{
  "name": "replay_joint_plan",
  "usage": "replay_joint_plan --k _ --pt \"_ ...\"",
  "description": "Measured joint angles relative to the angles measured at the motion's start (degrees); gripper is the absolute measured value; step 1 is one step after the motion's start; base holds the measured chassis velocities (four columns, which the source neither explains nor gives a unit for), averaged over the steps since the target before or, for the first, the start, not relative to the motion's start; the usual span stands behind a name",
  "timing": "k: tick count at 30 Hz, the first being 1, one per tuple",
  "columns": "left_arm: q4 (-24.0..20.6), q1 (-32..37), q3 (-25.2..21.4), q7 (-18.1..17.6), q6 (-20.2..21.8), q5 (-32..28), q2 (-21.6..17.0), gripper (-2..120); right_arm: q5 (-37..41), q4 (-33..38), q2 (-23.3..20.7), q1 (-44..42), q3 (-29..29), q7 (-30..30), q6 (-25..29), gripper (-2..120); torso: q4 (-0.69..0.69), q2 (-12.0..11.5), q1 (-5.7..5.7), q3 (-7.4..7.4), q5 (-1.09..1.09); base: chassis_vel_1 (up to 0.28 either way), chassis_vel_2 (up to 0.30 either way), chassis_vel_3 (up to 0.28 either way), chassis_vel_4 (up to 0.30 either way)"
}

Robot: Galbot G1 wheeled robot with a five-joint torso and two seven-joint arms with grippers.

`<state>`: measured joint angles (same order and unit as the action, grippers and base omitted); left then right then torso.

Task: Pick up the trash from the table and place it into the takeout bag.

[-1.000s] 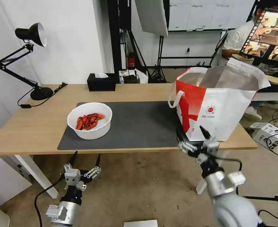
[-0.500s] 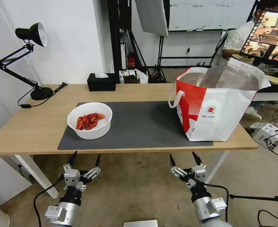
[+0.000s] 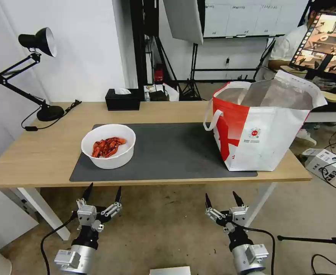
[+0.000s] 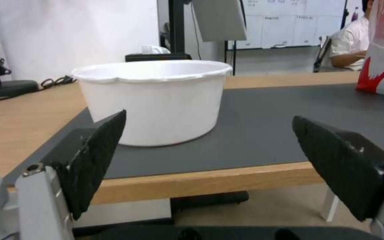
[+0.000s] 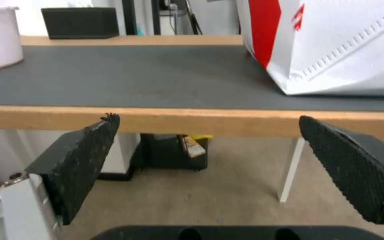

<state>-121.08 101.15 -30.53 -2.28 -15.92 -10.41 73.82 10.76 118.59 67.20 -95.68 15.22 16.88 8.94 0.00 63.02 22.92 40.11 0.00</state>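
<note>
Both claws hang open and empty below the table (image 3: pixel 42 152) edge, left claw (image 3: pixel 102 193) facing the bowl (image 3: pixel 108 146), right claw (image 3: pixel 224 199) near the bag (image 3: pixel 267 130), likely staged for reaching.

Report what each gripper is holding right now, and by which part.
Nothing is held. The left gripper and right gripper both hang open and empty below the table edge; the white bowl sits untouched on the mat.

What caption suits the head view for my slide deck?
White bowl of crayfish shells and takeout bag on the table; left gripper and right gripper open below its edge.
</note>
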Motion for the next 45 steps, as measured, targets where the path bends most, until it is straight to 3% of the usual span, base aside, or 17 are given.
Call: replay_joint_plan --k 18,25,31,34,35,38,39,41,42,44,45 --pt "0.63 -0.33 -0.08 0.09 0.02 -0.17 -0.28 100 0.24 0.02 -2.06 3.06 0.31 -0.39 -0.35 100 0.0 0.0 0.0 0.0 0.0 0.0 0.0 0.0 0.0" --pt "-0.12 -2.19 -1.55 0.04 1.81 -2.97 -2.58 100 0.28 0.05 -2.07 3.07 0.33 -0.37 -0.38 100 0.0 0.0 0.0 0.0 -0.01 0.0 0.0 0.0 0.0" --pt "-0.76 -7.08 -3.17 -1.38 5.62 -8.6 -8.0 100 0.31 0.07 -2.07 3.06 0.34 -0.35 -0.4 100 0.01 0.0 0.0 0.0 -0.03 0.0 0.0 0.0 0.0" --pt "-1.37 -11.12 -4.05 -3.62 10.68 -13.86 -13.87 100 0.33 0.09 -2.05 3.06 0.34 -0.34 -0.4 100 0.0 0.0 0.01 0.01 -0.02 0.0 0.0 0.0 0.0" --pt "-1.37 -11.12 -4.05 -3.62 10.68 -13.86 -13.87 100 0.33 0.09 -2.05 3.06 0.34 -0.34 -0.4 100 0.0 0.0 0.01 0.01 -0.02 0.0 0.0 0.0 0.0" --pt "-2.64 -16.56 -4.7 -6.29 19.22 -21.51 -22.46 100 0.33 0.12 -2.06 3.06 0.35 -0.34 -0.41 100 0.0 0.0 0.0 0.0 -0.02 0.0 0.0 0.0 0.0" --pt "-2.64 -16.56 -4.7 -6.29 19.22 -21.51 -22.46 100 0.33 0.12 -2.06 3.06 0.35 -0.34 -0.41 100 0.0 0.0 0.0 0.0 -0.02 0.0 0.0 0.0 0.0" --pt "-1.64 -20.35 -4.63 -7.02 24.05 -27.24 -28.74 100 0.33 0.13 -2.05 3.06 0.35 -0.33 -0.41 100 -0.01 0.0 0.0 0.01 -0.01 0.0 0.0 0.0 0.0" --pt "-1.64 -20.35 -4.63 -7.02 24.05 -27.24 -28.74 100 0.33 0.13 -2.05 3.06 0.35 -0.33 -0.41 100 -0.01 0.0 0.0 0.01 -0.01 0.0 0.0 0.0 0.0" --pt "0.82 -23.69 -3.64 -6.93 27.11 -31.2 -33.38 100 0.33 0.13 -2.06 3.06 0.35 -0.35 -0.41 100 0.01 0.0 0.0 0.01 0.0 0.0 0.0 0.0 0.0" --pt "0.82 -23.69 -3.64 -6.93 27.11 -31.2 -33.38 100 0.33 0.13 -2.06 3.06 0.35 -0.35 -0.41 100 0.01 0.0 0.0 0.01 0.0 0.0 0.0 0.0 0.0"
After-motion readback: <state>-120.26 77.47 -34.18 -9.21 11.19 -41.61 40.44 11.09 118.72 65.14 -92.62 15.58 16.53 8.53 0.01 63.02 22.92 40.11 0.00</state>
